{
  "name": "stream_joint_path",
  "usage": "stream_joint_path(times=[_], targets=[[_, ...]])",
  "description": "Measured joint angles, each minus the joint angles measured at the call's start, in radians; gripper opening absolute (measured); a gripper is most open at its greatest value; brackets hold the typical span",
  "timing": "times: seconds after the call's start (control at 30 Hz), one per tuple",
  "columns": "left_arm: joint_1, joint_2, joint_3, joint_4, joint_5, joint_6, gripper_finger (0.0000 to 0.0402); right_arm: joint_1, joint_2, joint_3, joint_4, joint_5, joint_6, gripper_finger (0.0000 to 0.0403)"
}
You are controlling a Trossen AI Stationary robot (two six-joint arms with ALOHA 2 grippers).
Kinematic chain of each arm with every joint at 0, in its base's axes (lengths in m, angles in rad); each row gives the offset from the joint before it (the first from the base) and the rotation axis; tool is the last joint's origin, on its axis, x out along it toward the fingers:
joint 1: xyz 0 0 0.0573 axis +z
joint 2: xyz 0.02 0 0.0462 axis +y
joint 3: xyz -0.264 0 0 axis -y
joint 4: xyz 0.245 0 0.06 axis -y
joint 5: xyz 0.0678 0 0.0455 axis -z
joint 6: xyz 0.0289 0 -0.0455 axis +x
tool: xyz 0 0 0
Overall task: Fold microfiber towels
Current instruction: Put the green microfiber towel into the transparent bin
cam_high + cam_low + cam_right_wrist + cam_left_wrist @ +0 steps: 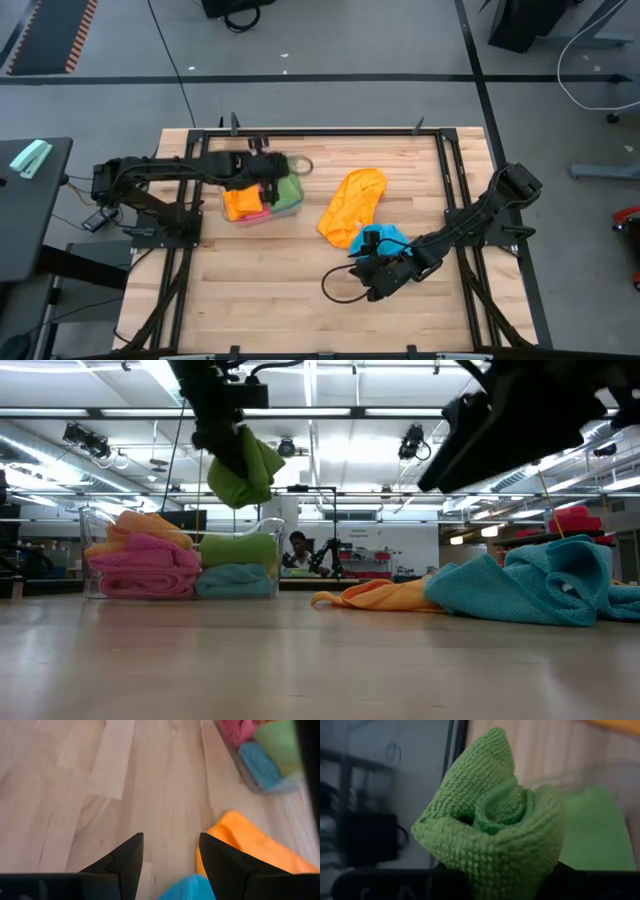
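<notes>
- Your left gripper (236, 448) is clamped on a folded green towel (245, 472) and holds it in the air just above the clear tub (262, 207), at the table's left side.
- In the left wrist view the green towel (492, 822) shows as a tight roll pinched between the fingers, so the grip looks secure.
- The tub already carries folded towels: orange and pink on 1 side, green over sky blue on the other, as the low view shows.
- By my reading, you are at the stowing step for this green piece; the next move calls for lowering it into a free spot in the tub and only then letting go, so the fold does not spring apart.
- Your right gripper (170, 851) hangs with fingers parted and nothing between them, right over the sky blue towel (383, 238).
- That blue towel lies crumpled, touching the loose orange towel (353, 205) near the table's middle; these 2 are not yet folded.
- No brand, label or writing can be read anywhere.
</notes>
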Motion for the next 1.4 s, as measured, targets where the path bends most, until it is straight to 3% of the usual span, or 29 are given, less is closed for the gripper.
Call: stream_joint_path(times=[0.13,0.27,0.47,0.77,1.1,1.27,1.4], targets=[[-0.062,0.0,-0.086,0.064,-0.115,0.099,0.0076,0.001,0.0,-0.027,0.032,0.0,0.01,0.0202],[-0.12,0.001,-0.157,0.12,-0.299,0.147,0.0073,0.007,0.0,-0.032,0.046,0.0,0.01,0.0202],[-0.174,0.001,-0.192,0.137,-0.417,0.066,0.0072,0.006,0.0,-0.032,0.093,0.0,-0.015,0.0202],[-0.197,0.028,-0.197,0.155,-0.436,0.096,0.0069,0.004,0.0,-0.032,0.102,0.0,-0.026,0.0202],[-0.137,0.191,-0.197,0.137,-0.433,-0.107,0.0075,0.004,0.0,-0.031,0.121,-0.001,-0.028,0.0202],[-0.112,0.226,-0.171,0.097,-0.341,-0.192,0.0074,0.004,0.0,-0.031,0.121,-0.001,-0.035,0.0202],[-0.102,0.231,-0.117,0.019,-0.324,-0.222,0.0083,0.004,0.0,-0.031,0.129,-0.001,-0.038,0.0202]])
